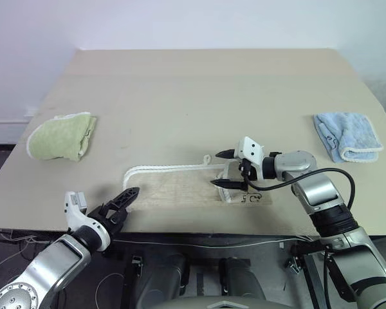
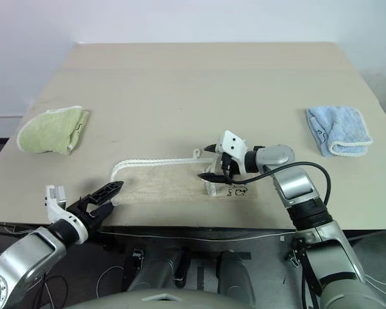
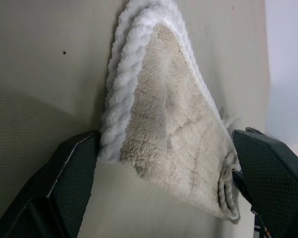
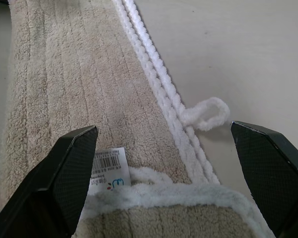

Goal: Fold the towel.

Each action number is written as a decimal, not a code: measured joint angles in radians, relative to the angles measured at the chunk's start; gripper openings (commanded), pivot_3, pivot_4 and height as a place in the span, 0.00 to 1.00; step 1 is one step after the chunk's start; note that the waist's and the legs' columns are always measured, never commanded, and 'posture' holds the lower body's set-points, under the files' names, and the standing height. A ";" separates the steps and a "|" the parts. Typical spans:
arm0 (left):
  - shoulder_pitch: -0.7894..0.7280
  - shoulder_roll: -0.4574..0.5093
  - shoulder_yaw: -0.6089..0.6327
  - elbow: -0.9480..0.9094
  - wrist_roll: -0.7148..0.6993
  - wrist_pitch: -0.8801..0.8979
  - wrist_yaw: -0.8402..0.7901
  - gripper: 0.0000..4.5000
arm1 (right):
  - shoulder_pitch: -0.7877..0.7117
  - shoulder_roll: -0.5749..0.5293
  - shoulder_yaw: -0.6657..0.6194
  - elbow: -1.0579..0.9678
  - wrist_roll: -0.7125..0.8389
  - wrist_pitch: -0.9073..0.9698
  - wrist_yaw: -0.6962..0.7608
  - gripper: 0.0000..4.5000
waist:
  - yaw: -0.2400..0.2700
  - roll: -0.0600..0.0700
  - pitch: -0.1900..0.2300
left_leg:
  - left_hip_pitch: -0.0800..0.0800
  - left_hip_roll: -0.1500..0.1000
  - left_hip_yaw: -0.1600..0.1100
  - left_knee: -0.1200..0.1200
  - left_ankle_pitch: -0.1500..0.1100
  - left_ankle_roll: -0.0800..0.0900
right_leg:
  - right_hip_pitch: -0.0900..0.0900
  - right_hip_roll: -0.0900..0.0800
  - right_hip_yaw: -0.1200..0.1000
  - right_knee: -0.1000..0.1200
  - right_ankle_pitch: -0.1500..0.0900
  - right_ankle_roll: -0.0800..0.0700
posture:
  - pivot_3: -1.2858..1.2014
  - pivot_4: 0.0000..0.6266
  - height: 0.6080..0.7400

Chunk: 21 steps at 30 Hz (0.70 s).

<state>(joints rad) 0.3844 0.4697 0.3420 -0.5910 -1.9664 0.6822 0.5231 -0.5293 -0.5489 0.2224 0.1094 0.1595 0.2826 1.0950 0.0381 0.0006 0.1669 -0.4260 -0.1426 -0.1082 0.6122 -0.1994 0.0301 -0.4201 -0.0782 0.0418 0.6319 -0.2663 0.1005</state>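
Note:
The towel (image 1: 180,187) is beige with white corded edging and lies as a long folded strip near the table's front edge. My right gripper (image 1: 215,169) hangs open just above its right end, pointing left. In the right wrist view the towel (image 4: 64,74) lies between the open fingers, with its white loop (image 4: 208,111) and a printed label (image 4: 109,166). My left gripper (image 1: 127,205) is open at the table's front edge, pointing at the towel's left end without touching it. In the left wrist view that end (image 3: 159,99) lies just beyond the fingertips.
A light green folded towel (image 1: 61,136) lies at the table's left side and a light blue folded towel (image 1: 347,135) at its right. The tan table (image 1: 193,96) stretches far behind the strip. A black cable loops along my right forearm.

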 measured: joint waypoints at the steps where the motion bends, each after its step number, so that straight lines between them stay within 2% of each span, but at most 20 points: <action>1: 0.000 0.000 0.002 0.001 0.000 0.004 -0.002 0.99 | 0.000 0.000 0.000 0.000 0.000 0.000 -0.001 1.00 | 0.000 0.000 0.000 | 0.000 0.000 0.000 0.000 0.000 0.000 | 0.000 0.000 0.000 0.000 0.000 0.000 | 0.52 0.24 1.00; 6: -0.023 -0.005 0.015 0.026 -0.008 0.027 -0.011 0.99 | 0.000 0.000 0.000 0.000 -0.001 -0.003 -0.007 1.00 | 0.001 0.000 0.000 | 0.000 0.000 0.000 0.000 0.000 0.000 | 0.000 0.000 0.000 0.000 0.000 0.000 | 0.52 0.24 1.00; 8: -0.030 -0.008 0.021 0.039 -0.009 0.038 -0.011 0.90 | 0.000 0.000 0.000 0.000 -0.001 -0.004 -0.009 1.00 | 0.001 0.000 0.000 | 0.001 0.000 0.000 0.000 0.000 0.000 | 0.001 0.000 0.000 0.001 0.000 0.000 | 0.52 0.24 1.00; 9: -0.034 -0.012 0.024 0.047 -0.009 0.043 -0.008 0.85 | 0.000 0.000 0.000 0.000 -0.001 -0.004 -0.009 1.00 | 0.001 0.000 0.000 | 0.001 0.000 0.000 0.000 0.000 0.000 | 0.001 0.000 0.000 0.001 0.000 0.000 | 0.52 0.24 1.00; 20: -0.057 0.000 0.064 0.130 -0.006 0.108 -0.038 0.02 | 0.000 0.000 0.000 0.000 -0.010 -0.006 -0.015 1.00 | 0.000 0.000 0.000 | 0.001 0.000 0.000 0.000 0.000 0.000 | 0.001 0.000 0.000 0.001 0.000 0.000 | 0.52 0.24 1.00; 21: -0.058 0.021 0.071 0.140 -0.006 0.121 -0.049 0.01 | 0.000 0.000 0.000 0.000 -0.010 -0.006 -0.015 1.00 | 0.000 0.000 0.000 | 0.001 0.000 0.000 0.000 0.000 0.000 | 0.001 0.000 0.000 0.001 0.000 0.000 | 0.52 0.24 1.00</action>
<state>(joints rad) 0.3260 0.4906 0.4132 -0.4511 -1.9727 0.8034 0.4738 -0.5291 -0.5488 0.2224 0.1093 0.1494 0.2766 1.0795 0.0377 0.0006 0.1668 -0.4247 -0.1426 -0.1083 0.6123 -0.1994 0.0301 -0.4195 -0.0780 0.0418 0.6326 -0.2663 0.1004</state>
